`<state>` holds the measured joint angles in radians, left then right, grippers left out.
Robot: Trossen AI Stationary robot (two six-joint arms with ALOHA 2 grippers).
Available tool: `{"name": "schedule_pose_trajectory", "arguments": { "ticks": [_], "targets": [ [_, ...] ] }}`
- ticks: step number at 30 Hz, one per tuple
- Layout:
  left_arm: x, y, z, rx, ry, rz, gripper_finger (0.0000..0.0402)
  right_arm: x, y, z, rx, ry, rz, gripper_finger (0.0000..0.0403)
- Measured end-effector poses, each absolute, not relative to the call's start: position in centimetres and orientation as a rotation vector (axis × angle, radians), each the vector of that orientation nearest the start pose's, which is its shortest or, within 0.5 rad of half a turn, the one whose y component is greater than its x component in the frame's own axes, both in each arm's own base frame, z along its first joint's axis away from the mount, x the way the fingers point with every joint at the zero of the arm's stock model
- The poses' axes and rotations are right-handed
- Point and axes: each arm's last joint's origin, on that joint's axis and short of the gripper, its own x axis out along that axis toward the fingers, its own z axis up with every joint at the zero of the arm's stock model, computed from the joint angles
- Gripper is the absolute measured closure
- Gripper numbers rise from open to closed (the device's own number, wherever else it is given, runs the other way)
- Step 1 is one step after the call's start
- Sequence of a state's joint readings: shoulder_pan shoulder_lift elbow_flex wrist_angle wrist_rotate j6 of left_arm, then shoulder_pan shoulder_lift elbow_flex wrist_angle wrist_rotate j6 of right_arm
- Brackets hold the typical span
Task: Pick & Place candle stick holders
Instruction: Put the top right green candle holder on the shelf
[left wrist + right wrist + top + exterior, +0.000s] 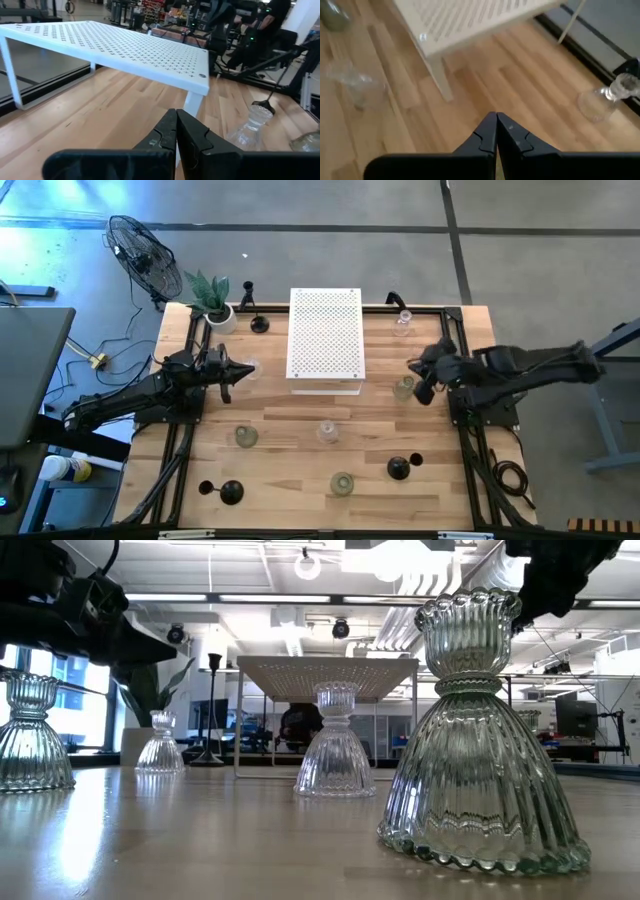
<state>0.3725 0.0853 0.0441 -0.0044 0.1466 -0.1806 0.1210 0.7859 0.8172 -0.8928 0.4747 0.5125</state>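
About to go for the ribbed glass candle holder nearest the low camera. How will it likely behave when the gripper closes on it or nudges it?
The glass candle holder flares to a wide skirt, so it probably resists tipping if nudged low. Its narrow neck under the cup looks the easiest place to grip, though smooth glass may slip. Thick ribbed glass suggests it is heavy for its size and could chip if dropped.

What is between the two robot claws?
The white perforated stand sits between the left gripper and right gripper, seen from the high view.

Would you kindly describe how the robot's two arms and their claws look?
Both arms are dark, jointed and bulky at the wrists. The left claw and right claw each have two black, wedge-shaped fingers tapering to a point, mounted on a black crossbar.
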Motion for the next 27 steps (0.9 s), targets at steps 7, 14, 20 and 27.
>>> {"name": "schedule_pose_trajectory", "arguments": {
  "ticks": [7,14,20,27],
  "targets": [
    [9.5,3.3,17.2,-0.156,0.025,0.227,0.0401,14.1,1.2,27.2,0.413,0.829,-0.639,0.0399],
    [9.5,3.3,17.3,-0.135,0.016,0.227,0.0401,14.9,1.0,26.0,0.593,0.927,-0.739,0.031],
    [9.5,3.3,17.2,-0.148,0.027,0.227,0.0401,16.6,0.2,24.4,0.592,1.04,-0.805,0.0186],
    [9.5,3.3,17.2,-0.15,0.026,0.226,0.0401,17.9,-1.4,22.8,0.563,1.13,-0.904,0.0101]
  ]
}}
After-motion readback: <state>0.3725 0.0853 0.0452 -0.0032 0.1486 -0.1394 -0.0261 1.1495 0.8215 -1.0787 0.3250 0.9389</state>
